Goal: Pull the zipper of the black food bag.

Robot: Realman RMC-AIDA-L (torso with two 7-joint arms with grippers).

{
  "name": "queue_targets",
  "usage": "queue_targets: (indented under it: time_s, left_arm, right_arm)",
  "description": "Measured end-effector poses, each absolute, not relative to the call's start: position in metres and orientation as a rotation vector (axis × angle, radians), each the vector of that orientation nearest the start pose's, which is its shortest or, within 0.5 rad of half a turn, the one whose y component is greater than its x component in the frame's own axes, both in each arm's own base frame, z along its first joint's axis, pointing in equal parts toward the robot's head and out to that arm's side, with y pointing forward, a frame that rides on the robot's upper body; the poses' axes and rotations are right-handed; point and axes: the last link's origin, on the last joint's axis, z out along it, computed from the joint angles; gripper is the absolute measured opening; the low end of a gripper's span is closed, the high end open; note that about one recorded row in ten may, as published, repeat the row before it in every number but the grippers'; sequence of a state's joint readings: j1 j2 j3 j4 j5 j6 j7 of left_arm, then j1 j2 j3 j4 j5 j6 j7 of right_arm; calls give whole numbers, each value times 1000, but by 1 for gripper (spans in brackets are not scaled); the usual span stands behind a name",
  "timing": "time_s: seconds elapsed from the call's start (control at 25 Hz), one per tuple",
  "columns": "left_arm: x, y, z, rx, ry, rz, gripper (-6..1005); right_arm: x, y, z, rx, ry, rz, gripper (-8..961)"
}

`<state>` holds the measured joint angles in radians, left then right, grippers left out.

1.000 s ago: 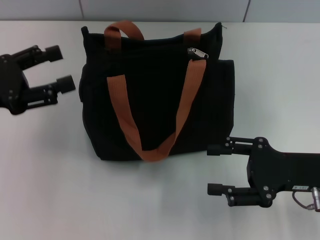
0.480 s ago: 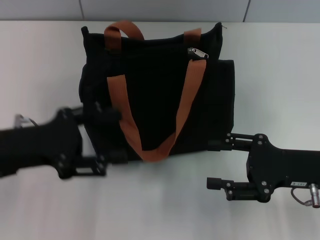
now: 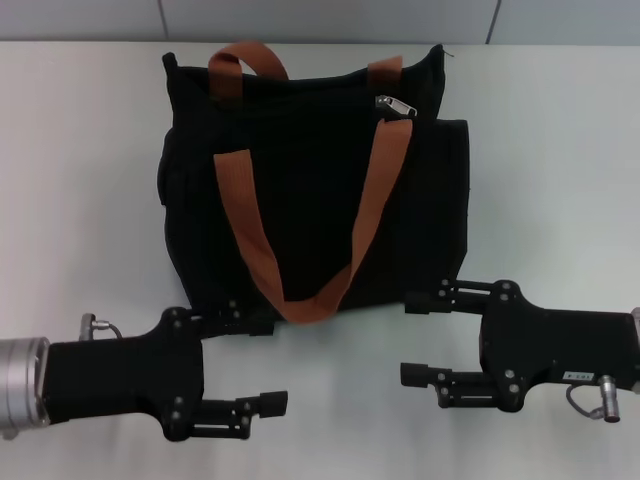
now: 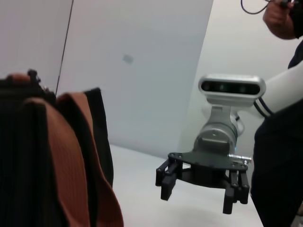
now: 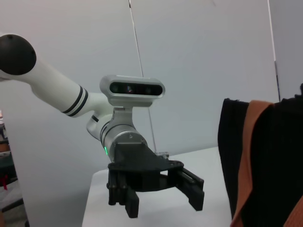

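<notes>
Standing upright on the white table (image 3: 560, 150), the black food bag (image 3: 310, 190) fills the upper centre of the head view, its zippered top edge toward the top of the frame and its base toward the bottom. The zipper track runs left to right along that top edge. The zipper (image 3: 396, 106), a small silver pull tab, sits at the upper right of the bag, just right of the orange-brown strap (image 3: 300, 230); its long axis points roughly left to right, slightly tilted. The strap hangs in a V across the bag's face, with its lowest point at the bag's bottom edge.

The left gripper (image 3: 262, 362) occupies the lower left of the frame, fingers pointing right and spread wide apart. It holds nothing; its upper finger lies at the bag's bottom edge, and contact cannot be confirmed. The right gripper (image 3: 417, 337) occupies the lower right, fingers pointing left, also spread wide and holding nothing; its upper finger is at the bag's lower right corner. Both grippers are well apart from the zipper.
</notes>
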<state>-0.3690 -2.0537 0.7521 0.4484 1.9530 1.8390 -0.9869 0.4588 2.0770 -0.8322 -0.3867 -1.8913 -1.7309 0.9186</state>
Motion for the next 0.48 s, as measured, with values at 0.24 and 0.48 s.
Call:
queue_targets:
  time_s: [0.24, 0.48]
  left_arm:
    - [-291, 230, -23, -2899, -418, -971, 827]
    - [-291, 230, -23, -2901, -419, -973, 827]
  right_arm:
    - [265, 256, -50, -2915, 282, 962, 722]
    - [265, 255, -52, -2928, 281, 953, 723]
